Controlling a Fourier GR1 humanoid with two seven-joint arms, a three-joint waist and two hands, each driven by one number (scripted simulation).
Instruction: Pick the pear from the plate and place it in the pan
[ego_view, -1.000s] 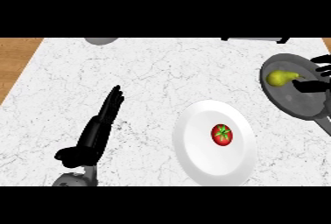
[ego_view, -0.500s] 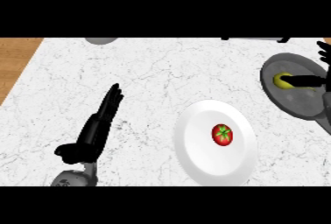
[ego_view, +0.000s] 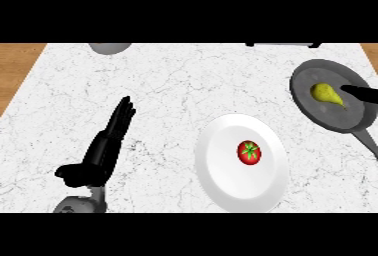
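The yellow-green pear (ego_view: 328, 95) lies inside the dark grey pan (ego_view: 314, 75) at the right side of the counter. Only straight fingers of my right hand (ego_view: 359, 92) show at the right edge, just beside the pear and apart from it, holding nothing. The white plate (ego_view: 221, 170) stands in the lower middle with a red tomato (ego_view: 249, 152) on it. My left hand (ego_view: 100, 150) rests open on the left of the counter, fingers straight and pointing away.
The pan's handle (ego_view: 367, 141) runs down to the right edge. A grey round object (ego_view: 111, 48) sits at the counter's far edge, and a dark appliance edge (ego_view: 284, 45) shows at the far right. Wooden floor (ego_view: 18, 65) lies beyond the counter's left edge.
My right hand has let go of the pear and drawn back toward the right edge. The pear now lies free in the pan. The left hand has not moved.
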